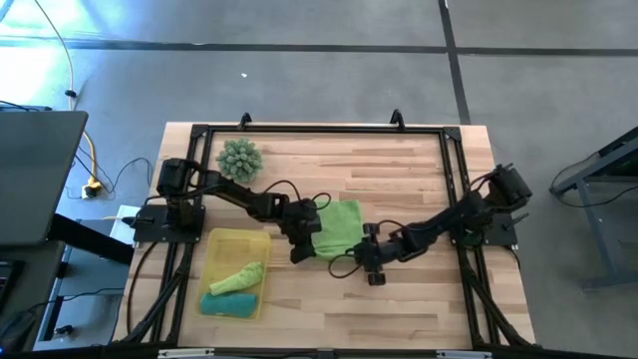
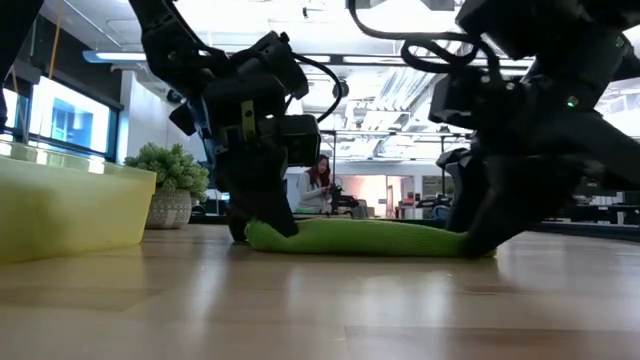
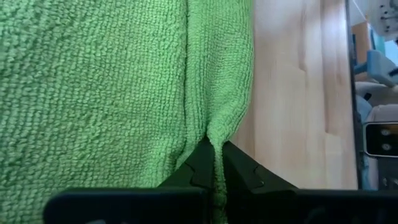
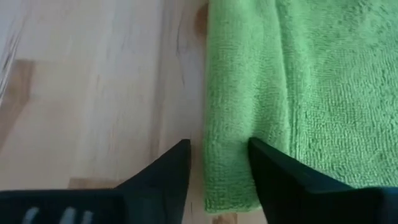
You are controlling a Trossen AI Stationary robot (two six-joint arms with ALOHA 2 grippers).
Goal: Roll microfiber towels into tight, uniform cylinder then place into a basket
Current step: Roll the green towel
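One lime green microfiber towel (image 1: 340,225) lies spread flat in the middle of the table, and a narrow band along its near edge (image 4: 239,93) looks folded over. My left gripper (image 1: 302,246) is shut on that band's left end. My right gripper (image 1: 372,267) stands open and low at the band's right end, one finger (image 4: 175,167) over bare wood and the other (image 4: 268,163) over the cloth. The yellow basket (image 1: 215,242) at the near left holds a rolled lime towel (image 1: 237,277) and a teal towel (image 1: 225,304). My left gripper pinches a raised pucker of the towel's near-edge band (image 3: 214,138) between its two fingers, slanting down from the table's left. The cloth reaches back between the fingers, and the rest of the towel lies flat on the table. My right gripper straddles the band (image 4: 227,163); I cannot tell whether it touches the cloth.
A potted pale-green plant (image 1: 239,158) sits at the far left of the table, beyond the basket. A black frame (image 1: 319,130) runs along the table's edges. Bare wood lies near and to the right of the towel. A person (image 2: 322,180) sits far off in the room.
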